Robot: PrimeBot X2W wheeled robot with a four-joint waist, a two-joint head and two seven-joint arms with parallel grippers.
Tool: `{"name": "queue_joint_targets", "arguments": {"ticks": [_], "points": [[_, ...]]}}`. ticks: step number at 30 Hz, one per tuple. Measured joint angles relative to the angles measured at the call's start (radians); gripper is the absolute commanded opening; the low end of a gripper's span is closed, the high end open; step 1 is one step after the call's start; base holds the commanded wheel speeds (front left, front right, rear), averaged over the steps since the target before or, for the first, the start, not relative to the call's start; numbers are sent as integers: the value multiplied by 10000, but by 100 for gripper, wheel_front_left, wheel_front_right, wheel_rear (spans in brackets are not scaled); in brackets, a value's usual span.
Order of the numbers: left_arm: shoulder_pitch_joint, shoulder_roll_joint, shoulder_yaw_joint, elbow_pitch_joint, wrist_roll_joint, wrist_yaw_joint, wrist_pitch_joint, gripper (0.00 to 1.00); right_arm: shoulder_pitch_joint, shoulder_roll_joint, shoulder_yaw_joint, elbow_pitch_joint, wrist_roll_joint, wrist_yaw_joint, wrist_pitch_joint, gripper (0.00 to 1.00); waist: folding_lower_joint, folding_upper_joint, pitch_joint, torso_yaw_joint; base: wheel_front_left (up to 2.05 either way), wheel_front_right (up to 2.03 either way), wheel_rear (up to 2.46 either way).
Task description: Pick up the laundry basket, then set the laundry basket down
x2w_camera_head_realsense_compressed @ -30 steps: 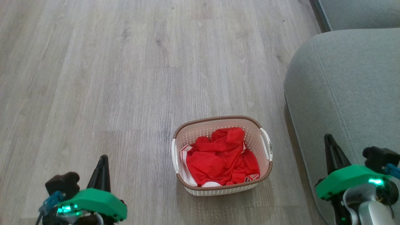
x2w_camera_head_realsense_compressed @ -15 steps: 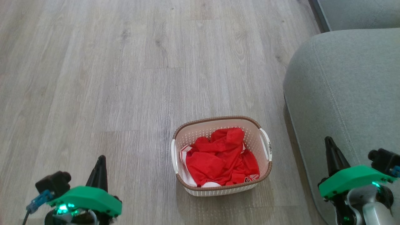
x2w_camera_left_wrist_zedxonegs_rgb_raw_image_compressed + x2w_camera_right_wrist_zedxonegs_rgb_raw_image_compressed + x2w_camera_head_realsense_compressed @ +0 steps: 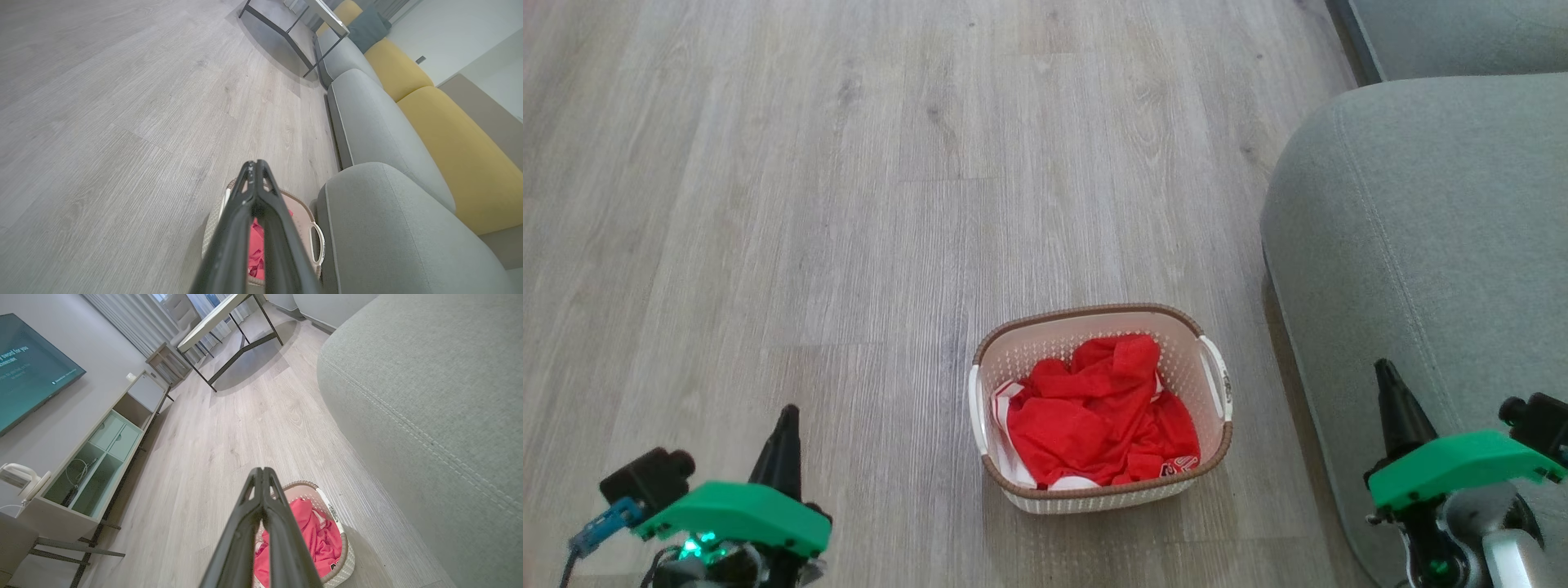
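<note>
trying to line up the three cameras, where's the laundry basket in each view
head view: laundry basket lower centre, on the floor
left wrist view: laundry basket bottom centre, partly behind left gripper
right wrist view: laundry basket bottom centre, partly behind right gripper
shared landmark: grey sofa, right of it in each

The wall screen (image 3: 28, 369) shows the partly cut-off words "sword for you"

On floor (image 3: 849, 204): laundry basket (image 3: 1094, 311), clothing (image 3: 1094, 408) inside; sofa (image 3: 1421, 204) right, seemingly apart.
</note>
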Motion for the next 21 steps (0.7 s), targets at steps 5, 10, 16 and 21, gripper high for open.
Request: {"name": "queue_joint_targets", "arguments": {"ticks": [5,10,16,21], "points": [[-124,-23,155,113,-539,-81,38,0,0,0,-15,104,575,0,81,0,0,0,-7,-12,0,0,0],[-132,-42,199,199,-1085,-228,138,0,-4,0,-46,176,1143,0,128,0,0,0,-13,-23,0,0,0],[-206,-79,268,278,-1724,-341,251,0,-11,0,-61,278,1827,0,167,0,0,0,-21,-37,0,0,0],[-350,-144,443,393,-2274,-424,316,0,-23,0,-86,334,2395,0,245,0,0,0,-28,-49,0,0,0]]}}
